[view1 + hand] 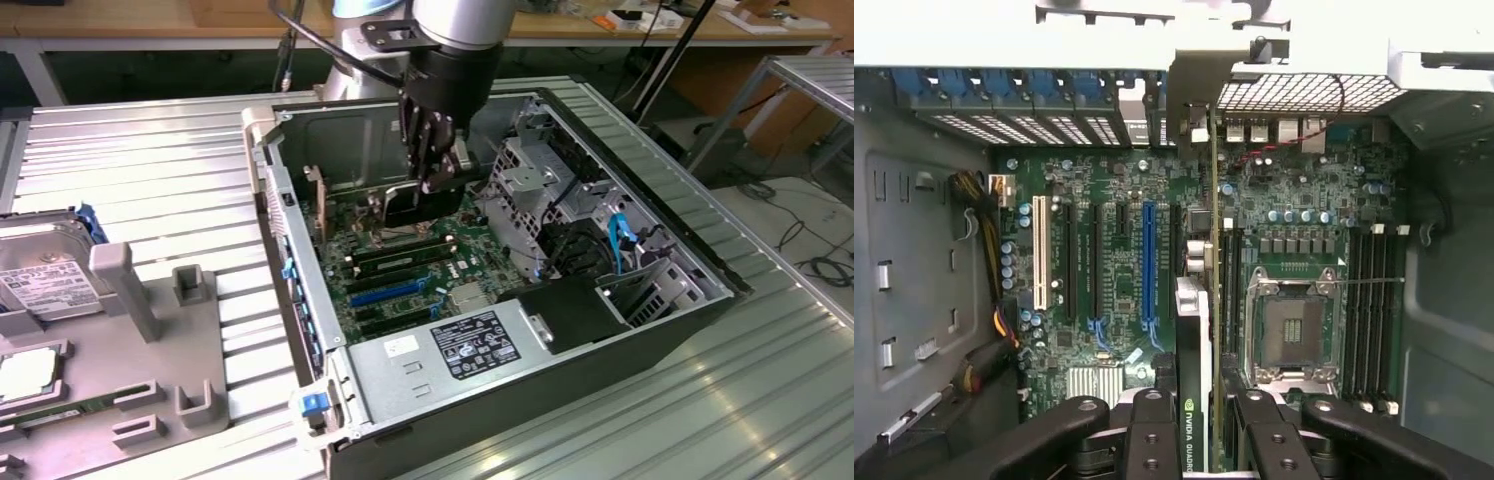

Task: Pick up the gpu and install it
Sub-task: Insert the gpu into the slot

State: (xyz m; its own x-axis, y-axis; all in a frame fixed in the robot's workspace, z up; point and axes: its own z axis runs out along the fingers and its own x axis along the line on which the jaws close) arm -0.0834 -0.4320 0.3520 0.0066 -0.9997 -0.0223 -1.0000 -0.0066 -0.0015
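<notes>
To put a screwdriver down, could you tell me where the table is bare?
The table is bare on the exterior view's left of the case, above the grey holder, and at its lower right. Inside the case is crowded.

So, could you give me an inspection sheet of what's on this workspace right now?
Surface: ribbed metal table carrying an open computer case.
Job's things: gpu held edge-on over the motherboard inside the case.
Clutter: hard drive on a grey fixture, exterior view's left.
Tool: tool closed on the gpu.
Cables: blue cable and yellow wires inside the case.
Surroundings: wooden bench behind; floor cables.
</notes>
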